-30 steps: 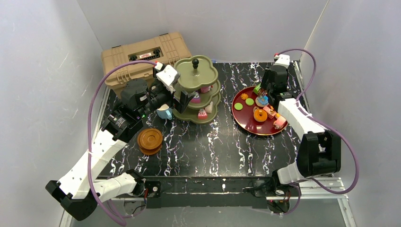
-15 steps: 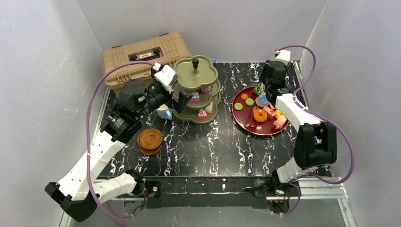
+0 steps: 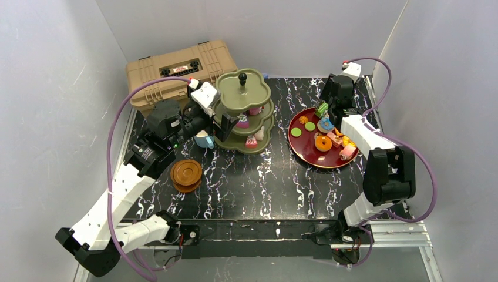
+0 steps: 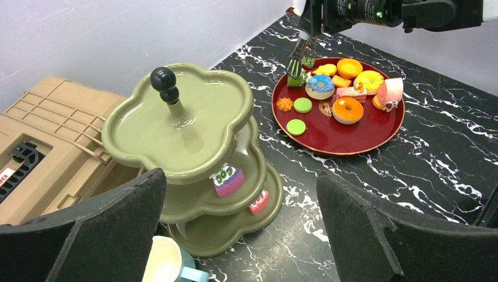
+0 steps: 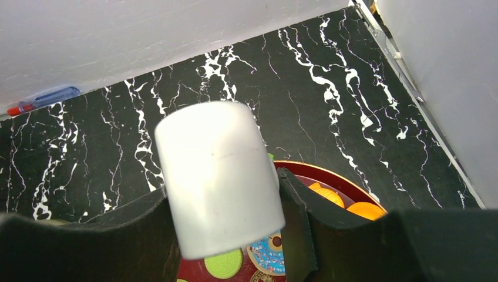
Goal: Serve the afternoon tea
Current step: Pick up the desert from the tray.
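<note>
The olive-green three-tier stand [image 3: 253,94] [image 4: 207,111] holds a purple cake [image 4: 228,180] and a pink cake [image 4: 259,201] on its lower tiers. My left gripper [image 3: 221,126] [image 4: 241,179] hangs wide open beside the stand, with a light-blue mug [image 3: 204,140] [image 4: 167,267] just below it. My right gripper [image 3: 333,91] [image 5: 226,200] hovers over the far rim of the red tray [image 3: 300,154]. Its fingers rest against both sides of the white handle of metal serving tongs, whose tines are at a green toy cake. Brown saucers [image 3: 186,174] are stacked front left.
The red tray [image 4: 352,144] carries several donuts, cookies and cakes. The tan toolbox [image 3: 176,67] stands at the back left behind the stand. A blue pen [image 5: 47,97] lies by the back wall. White walls close in on three sides.
My right gripper has drawn back from over the tray's sweets toward its far rim, with the white-handled tongs between its fingers. The left arm barely moved.
</note>
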{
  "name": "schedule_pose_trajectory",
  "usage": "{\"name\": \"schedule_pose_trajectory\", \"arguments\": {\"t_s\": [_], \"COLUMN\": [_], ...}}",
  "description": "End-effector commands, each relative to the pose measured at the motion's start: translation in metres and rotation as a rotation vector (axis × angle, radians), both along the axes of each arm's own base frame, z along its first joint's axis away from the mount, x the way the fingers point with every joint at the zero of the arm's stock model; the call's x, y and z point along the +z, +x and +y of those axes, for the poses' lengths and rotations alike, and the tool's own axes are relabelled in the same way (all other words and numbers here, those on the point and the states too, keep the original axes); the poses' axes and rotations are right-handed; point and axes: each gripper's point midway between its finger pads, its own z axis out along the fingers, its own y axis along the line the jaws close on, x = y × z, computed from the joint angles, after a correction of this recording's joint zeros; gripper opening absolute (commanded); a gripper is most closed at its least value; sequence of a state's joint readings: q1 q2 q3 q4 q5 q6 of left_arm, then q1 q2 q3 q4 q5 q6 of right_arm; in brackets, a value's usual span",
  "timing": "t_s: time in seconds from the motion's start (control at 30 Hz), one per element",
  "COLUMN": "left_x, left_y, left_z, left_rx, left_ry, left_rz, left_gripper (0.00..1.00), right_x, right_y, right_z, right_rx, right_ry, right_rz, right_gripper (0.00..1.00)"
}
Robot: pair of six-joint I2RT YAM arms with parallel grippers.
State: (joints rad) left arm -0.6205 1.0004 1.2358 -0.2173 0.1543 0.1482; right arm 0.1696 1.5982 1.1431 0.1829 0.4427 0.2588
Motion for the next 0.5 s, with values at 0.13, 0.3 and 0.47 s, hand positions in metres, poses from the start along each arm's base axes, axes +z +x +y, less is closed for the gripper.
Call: {"name": "schedule_pose_trajectory", "arguments": {"t_s": [0.13, 0.3, 0.47], "left_x": [0.011, 0.011, 0.011], "left_y": [-0.009, -0.008, -0.008], "left_z": [0.001, 0.002, 0.004], "left_rx": [-0.035, -0.03, -0.021], "left_ry": [-0.031, -0.031, -0.031], "left_rz": [-0.018, -0.015, -0.015], "left_gripper": [0.98, 0.98, 0.98], "right_x": [0.041, 0.035, 0.032], "right_y": [0.018, 0.02, 0.022], "right_z": [-0.004, -0.007, -0.011], "right_rx": [-0.042, -0.067, -0.089], "right_ry": [0.042, 0.04, 0.027], "right_rz": [-0.142, -0.14, -0.143], "right_gripper": [0.6, 0.6, 0.61]}}
